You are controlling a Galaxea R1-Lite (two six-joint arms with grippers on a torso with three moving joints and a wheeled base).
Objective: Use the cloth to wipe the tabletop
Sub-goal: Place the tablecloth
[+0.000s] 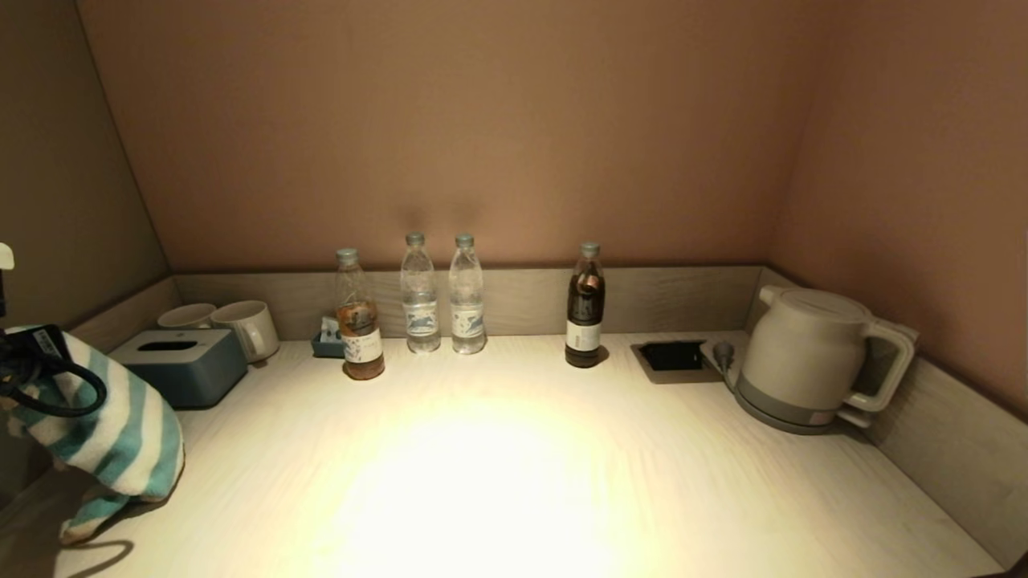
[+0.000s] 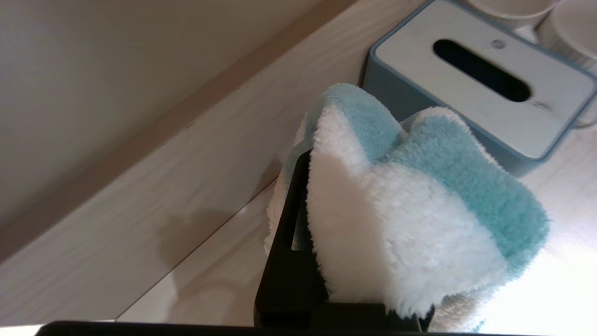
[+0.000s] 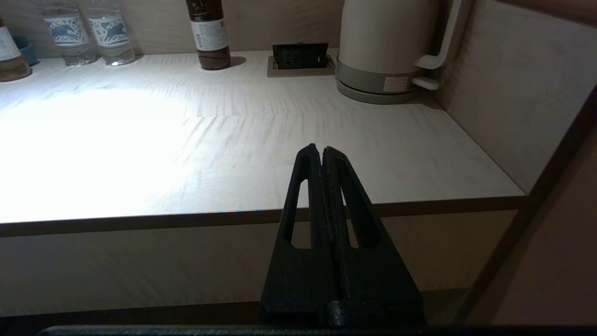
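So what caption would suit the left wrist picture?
Left gripper clamps the striped cloth above the tabletop, beside a tissue box.

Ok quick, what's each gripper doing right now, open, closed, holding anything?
Left gripper: closed on the cloth, at the tabletop's left edge.
Right gripper: closed, empty, parked before the counter's front edge.

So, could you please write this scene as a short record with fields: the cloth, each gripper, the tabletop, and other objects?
cloth: teal and white striped cloth, held at the tabletop's left end, near the tissue box
left gripper: left gripper shut on the cloth
right gripper: right gripper shut, empty, off the front edge
tabletop: tabletop pale wood grain, brightly lit in the middle
back row: two mugs, four bottles, kettle at the right
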